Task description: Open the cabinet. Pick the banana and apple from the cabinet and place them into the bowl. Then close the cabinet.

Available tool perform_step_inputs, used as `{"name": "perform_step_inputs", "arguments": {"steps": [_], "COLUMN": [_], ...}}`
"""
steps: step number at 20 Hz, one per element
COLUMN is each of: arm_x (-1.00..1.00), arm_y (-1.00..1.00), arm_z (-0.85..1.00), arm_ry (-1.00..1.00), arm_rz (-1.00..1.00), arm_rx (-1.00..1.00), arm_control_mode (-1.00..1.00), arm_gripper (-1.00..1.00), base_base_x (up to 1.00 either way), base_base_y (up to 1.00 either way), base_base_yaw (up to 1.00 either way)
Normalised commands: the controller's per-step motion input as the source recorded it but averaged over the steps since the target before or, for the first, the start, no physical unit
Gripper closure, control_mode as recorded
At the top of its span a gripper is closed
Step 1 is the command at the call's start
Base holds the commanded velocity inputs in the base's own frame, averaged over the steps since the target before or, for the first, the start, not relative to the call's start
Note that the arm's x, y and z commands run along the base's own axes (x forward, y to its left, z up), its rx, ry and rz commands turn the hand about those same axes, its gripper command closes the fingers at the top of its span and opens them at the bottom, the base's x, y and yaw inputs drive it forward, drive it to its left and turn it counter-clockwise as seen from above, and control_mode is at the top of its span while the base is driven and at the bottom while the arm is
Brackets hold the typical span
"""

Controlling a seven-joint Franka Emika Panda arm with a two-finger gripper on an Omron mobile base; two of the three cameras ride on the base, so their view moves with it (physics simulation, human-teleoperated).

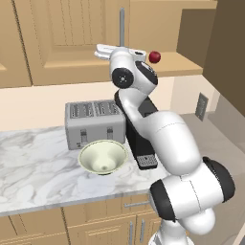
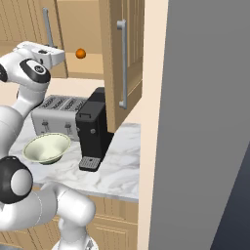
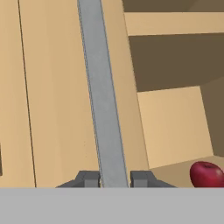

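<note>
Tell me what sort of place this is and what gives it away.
A kitchen, rendered rather than real. A toaster and a black coffee machine stand on a marble counter, with wooden cabinets above and an apple on the shelf.

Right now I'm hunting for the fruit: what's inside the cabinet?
In the cabinet, the apple sits on the shelf, with an orange ball too. The left half is hidden behind its closed door.

Toaster point(image 1: 94, 123) beside black coffee machine point(image 2: 93, 134) on marble counter point(image 1: 33, 165); orange ball point(image 2: 80, 53) above.
</note>
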Motion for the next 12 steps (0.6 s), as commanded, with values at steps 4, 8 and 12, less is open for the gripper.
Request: {"name": "perform_step_inputs", "arguments": {"steps": [4, 8, 12], "arm_x": [-0.24, -0.39, -0.43], "arm_y": [0.00, 0.03, 0.12], "arm_z": [0.00, 0.00, 0.00], "arm_ry": [-0.02, 0.00, 0.00], "arm_rz": [0.00, 0.00, 0.00], "arm_rx": [0.00, 0.00, 0.00], "arm_control_mode": [-1.00, -1.00, -1.00], "arm_gripper": [1.00, 1.00, 1.00], "base_base_x": [0.00, 0.00, 0.00], "base_base_y": [0.00, 0.00, 0.00], "base_base_yaw": [0.00, 0.00, 0.00]}}
